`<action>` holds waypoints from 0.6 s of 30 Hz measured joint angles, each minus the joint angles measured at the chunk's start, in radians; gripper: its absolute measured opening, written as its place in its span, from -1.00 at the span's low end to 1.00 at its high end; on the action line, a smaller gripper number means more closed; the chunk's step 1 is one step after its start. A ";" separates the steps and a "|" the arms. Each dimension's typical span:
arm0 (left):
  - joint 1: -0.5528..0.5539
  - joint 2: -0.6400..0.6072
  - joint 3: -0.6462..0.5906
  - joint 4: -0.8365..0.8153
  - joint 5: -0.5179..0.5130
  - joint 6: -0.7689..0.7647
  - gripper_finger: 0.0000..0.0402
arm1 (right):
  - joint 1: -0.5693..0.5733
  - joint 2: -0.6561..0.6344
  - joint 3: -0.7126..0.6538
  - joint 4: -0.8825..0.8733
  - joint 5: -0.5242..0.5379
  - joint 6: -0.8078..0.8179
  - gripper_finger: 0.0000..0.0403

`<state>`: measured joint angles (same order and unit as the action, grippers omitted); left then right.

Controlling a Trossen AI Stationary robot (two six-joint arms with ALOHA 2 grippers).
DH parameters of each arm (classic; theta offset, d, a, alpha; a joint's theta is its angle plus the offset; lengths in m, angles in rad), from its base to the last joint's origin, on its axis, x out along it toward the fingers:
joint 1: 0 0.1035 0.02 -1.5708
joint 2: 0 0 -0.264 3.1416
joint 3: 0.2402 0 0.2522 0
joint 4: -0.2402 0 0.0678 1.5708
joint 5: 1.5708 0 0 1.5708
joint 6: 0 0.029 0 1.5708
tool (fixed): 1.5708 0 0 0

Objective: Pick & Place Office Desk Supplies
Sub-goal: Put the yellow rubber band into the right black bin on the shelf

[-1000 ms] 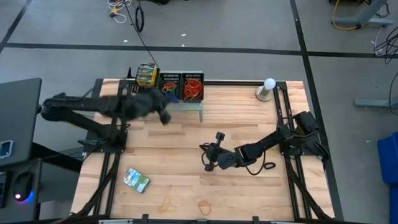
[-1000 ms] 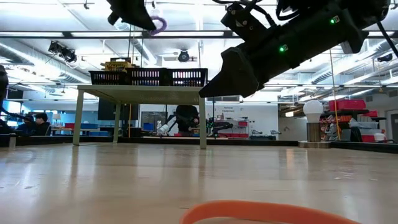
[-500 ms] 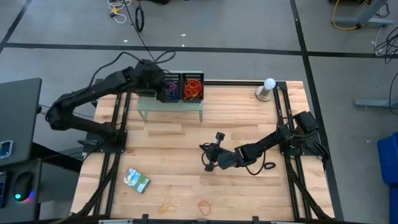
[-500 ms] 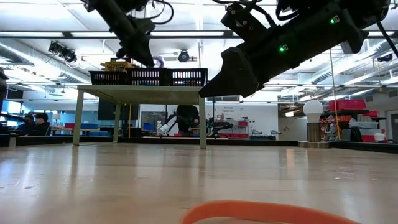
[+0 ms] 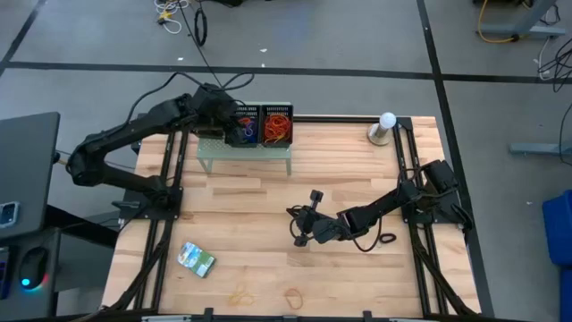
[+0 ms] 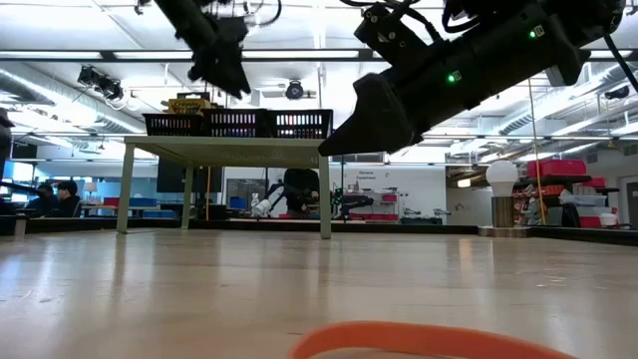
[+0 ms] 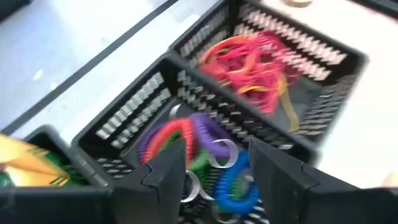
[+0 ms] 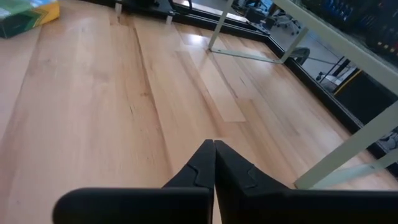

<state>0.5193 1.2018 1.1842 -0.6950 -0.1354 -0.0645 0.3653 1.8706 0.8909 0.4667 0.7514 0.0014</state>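
Three black mesh trays (image 5: pixel 259 125) sit on the far shelf (image 5: pixel 246 154); our left gripper (image 7: pixel 214 171), fingers spread and empty, hovers over the middle one's coiled bands (image 7: pixel 193 140), blurred. Our right gripper (image 8: pixel 214 163), pinched shut, hangs mid-table. A packet (image 5: pixel 196 258) lies near-left.

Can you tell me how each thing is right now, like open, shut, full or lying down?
left gripper: open, above the middle tray.
right gripper: shut, holding nothing.
middle tray: holds coloured bands.
right-hand tray: holds orange and red bands.
packet: lying flat on the table.
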 joint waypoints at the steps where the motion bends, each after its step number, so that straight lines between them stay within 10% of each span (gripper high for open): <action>1: -0.020 -0.001 0.015 -0.011 -0.005 0.003 -0.12 | 0.000 0.000 0.000 0.002 0.000 0.014 -0.97; 13: -0.575 -0.027 -0.255 0.312 -0.247 -0.102 -0.94 | -0.015 -0.184 -0.217 0.144 -0.200 0.025 -0.99; 18: -0.772 -0.017 -0.356 0.545 -0.282 -0.211 -0.95 | -0.041 -0.301 -0.366 0.222 -0.268 0.047 -0.99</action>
<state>-0.2526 1.1851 0.8286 -0.1497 -0.4170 -0.2753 0.3242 1.5693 0.5249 0.6888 0.4829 0.0480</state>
